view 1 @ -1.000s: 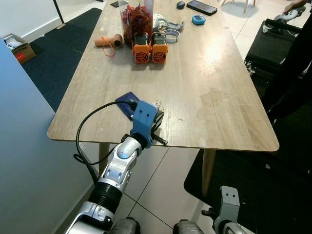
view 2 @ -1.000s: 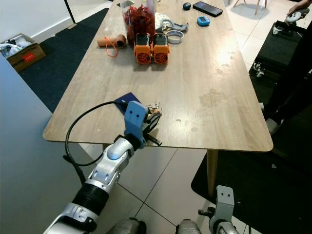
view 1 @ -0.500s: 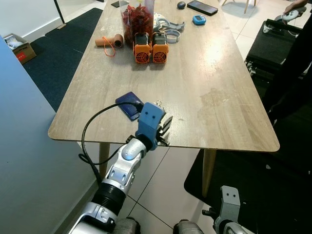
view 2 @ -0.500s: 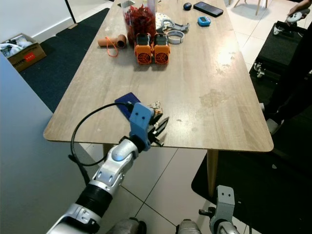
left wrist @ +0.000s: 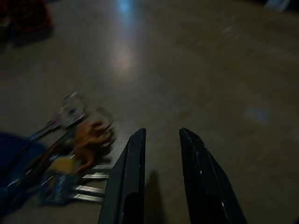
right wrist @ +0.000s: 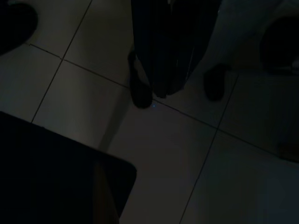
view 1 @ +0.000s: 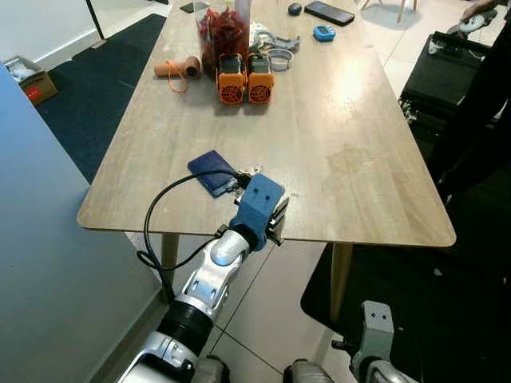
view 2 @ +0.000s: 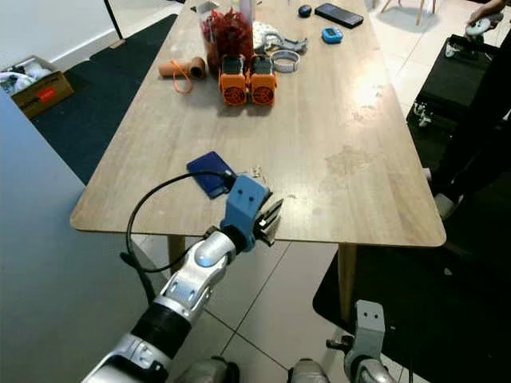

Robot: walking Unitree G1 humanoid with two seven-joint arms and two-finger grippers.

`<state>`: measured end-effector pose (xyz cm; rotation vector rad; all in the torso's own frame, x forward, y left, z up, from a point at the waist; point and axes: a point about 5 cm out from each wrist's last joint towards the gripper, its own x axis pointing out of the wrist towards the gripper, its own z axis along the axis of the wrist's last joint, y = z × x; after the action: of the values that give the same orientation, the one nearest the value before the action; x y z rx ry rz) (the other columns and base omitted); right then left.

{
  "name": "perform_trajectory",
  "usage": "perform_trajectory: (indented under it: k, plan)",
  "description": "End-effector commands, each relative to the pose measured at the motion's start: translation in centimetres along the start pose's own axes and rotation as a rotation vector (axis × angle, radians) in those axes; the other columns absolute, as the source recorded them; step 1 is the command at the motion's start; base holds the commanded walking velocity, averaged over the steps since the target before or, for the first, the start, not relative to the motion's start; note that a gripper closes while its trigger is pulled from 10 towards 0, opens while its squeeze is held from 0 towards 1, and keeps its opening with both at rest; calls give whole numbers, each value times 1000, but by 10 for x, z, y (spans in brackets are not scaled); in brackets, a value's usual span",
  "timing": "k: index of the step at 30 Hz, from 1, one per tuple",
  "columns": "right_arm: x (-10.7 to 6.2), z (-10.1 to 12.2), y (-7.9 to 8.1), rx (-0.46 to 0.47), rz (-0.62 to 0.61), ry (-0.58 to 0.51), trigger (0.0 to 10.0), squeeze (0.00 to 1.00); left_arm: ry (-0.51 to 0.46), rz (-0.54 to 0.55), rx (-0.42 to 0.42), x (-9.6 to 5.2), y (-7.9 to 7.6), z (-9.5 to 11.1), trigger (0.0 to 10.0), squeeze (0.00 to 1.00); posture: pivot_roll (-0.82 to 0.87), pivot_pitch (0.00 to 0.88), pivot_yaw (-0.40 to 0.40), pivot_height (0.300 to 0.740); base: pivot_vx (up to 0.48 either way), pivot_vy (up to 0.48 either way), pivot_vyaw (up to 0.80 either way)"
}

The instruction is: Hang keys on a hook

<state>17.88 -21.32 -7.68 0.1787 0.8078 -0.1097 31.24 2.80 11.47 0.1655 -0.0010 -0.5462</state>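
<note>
Shifted rightward along the near table edge since a second ago: left gripper (left wrist: 161, 140), fingers slightly apart, holding nothing. Keys (left wrist: 70, 154) lying flat on the wooden table (view 1: 343, 159), just beside the fingers, next to a blue wallet (view 1: 211, 171). Farther up the table: two orange devices (view 1: 245, 77), a jar of red contents (view 1: 222, 32), a black phone (view 1: 330, 11). Right gripper (right wrist: 163, 88) hanging idle over tiled floor (right wrist: 187, 163), fingers together. Dark carpet (view 1: 104, 72) at left.

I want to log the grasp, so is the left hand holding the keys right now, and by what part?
Nothing is held. The left hand is open over the table, with the keys lying beside its fingers, not between them.
</note>
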Motion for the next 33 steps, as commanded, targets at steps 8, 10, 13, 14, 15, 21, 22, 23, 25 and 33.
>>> perform_trajectory:
  k: [8, 10, 13, 14, 15, 21, 22, 23, 25, 33]
  plan:
    - [-2, -8, -2, 4, -7, 31, 10000, 0, 111, 86, 114, 2, 16, -14, 0, 0, 30, 120, -13, 740, 0, 0, 0]
    - [-3, -9, -2, 4, -8, 32, 10000, 0, 125, 98, 124, 2, 19, -16, 0, 0, 30, 112, -13, 740, 0, 0, 0]
    - [-3, -9, -2, 4, -8, 33, 10000, 0, 134, 103, 133, 2, 21, -18, 0, 0, 30, 112, -13, 740, 0, 0, 0]
    - [-3, -9, -2, 4, -8, 33, 10000, 0, 134, 103, 133, 2, 21, -18, 0, 0, 30, 112, -13, 740, 0, 0, 0]
    - [-3, -9, -3, 3, -9, 33, 10000, 0, 136, 96, 138, 2, 21, -18, 1294, 0, 30, 112, -13, 740, 0, 0, 0]
    - [-3, -9, -5, 1, -12, 32, 10000, 0, 171, 93, 219, -3, 33, -25, 8039, 0, 27, 106, -15, 740, 0, 0, 0]
    - [-4, -9, -5, 0, -13, 31, 10000, 0, 178, 114, 224, -6, 38, -28, 7451, 0, 25, 105, -15, 740, 0, 0, 0]
    - [-4, -9, -5, 0, -13, 31, 10000, 0, 178, 114, 224, -6, 38, -28, 7451, 0, 25, 105, -15, 740, 0, 0, 0]
    - [-4, -9, -5, 0, -13, 30, 10000, 0, 182, 149, 231, -11, 44, -32, 7294, 0, 23, 106, -17, 740, 0, 0, 0]
    - [-4, -10, -6, -3, -12, 32, 10000, 0, 193, 214, 245, -23, 53, -42, 10000, 0, 24, 112, -22, 740, 0, 0, 0]
